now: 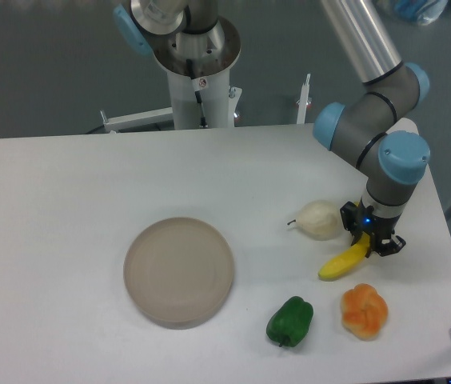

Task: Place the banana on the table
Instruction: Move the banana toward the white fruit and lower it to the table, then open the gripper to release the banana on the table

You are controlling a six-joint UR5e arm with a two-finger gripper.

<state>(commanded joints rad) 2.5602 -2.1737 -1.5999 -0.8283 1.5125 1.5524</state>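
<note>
1. Right of frame centre, the gripper [367, 240] fingers pinch the banana [342, 262] near its middle, its lower tip at or near the white worktop [65, 208].
2. Probably light, stiff, smooth plastic, so slippery; an end hold would let it swing, and mid-body is steadier.

No text, label or number can be read anywhere.
</note>
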